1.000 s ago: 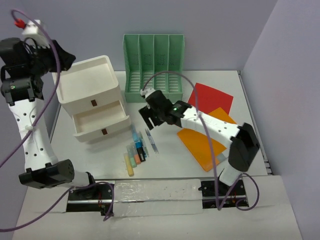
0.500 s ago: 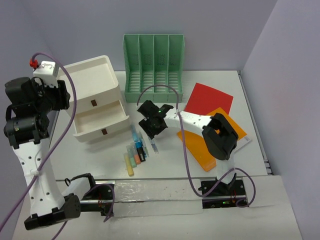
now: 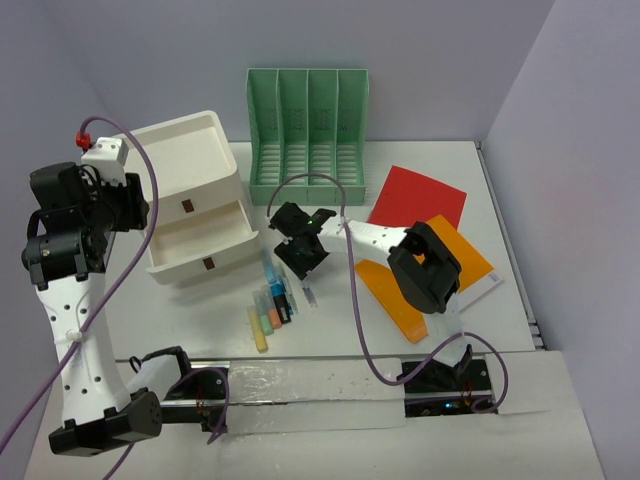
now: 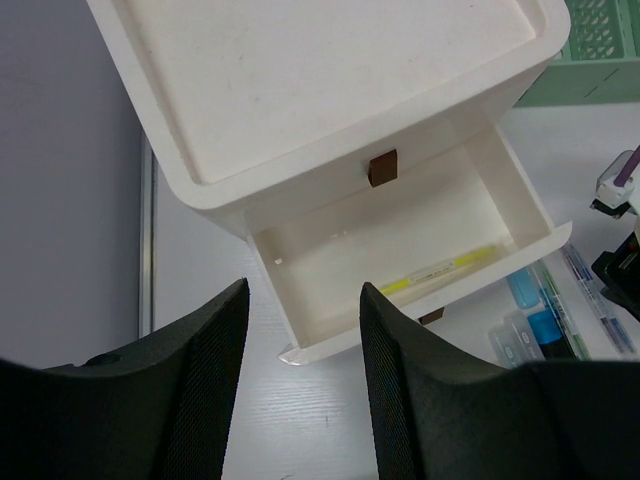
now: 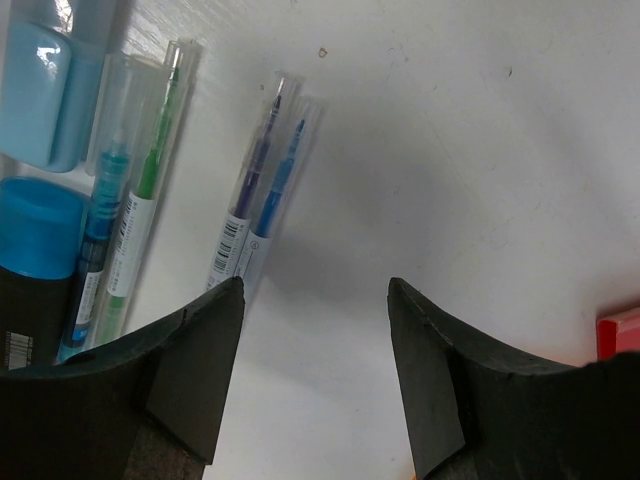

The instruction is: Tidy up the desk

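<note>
The white desk (image 3: 200, 315) carries a row of pens and markers (image 3: 275, 300) in front of the white drawer box (image 3: 185, 165). My right gripper (image 3: 300, 250) hovers low over the desk, open and empty, just right of two clear pens (image 5: 262, 190), one purple and one blue; its tips (image 5: 315, 285) frame bare desk. My left gripper (image 3: 130, 205) is raised at the left, open and empty. In the left wrist view its tips (image 4: 302, 290) frame the front corner of an open drawer (image 4: 330, 250) that holds a yellow pen (image 4: 440, 270).
A green slotted file holder (image 3: 308, 130) stands at the back. A red folder (image 3: 420, 195) and orange folders (image 3: 400, 290) lie at the right under the right arm. Blue markers (image 5: 40, 90) and a green pen (image 5: 150, 190) lie left of the clear pens. The box's lower drawer (image 3: 215, 262) is also pulled out.
My left arm has come down and towards the front of the desk. My right arm has folded, and its gripper has moved down over the pens.
</note>
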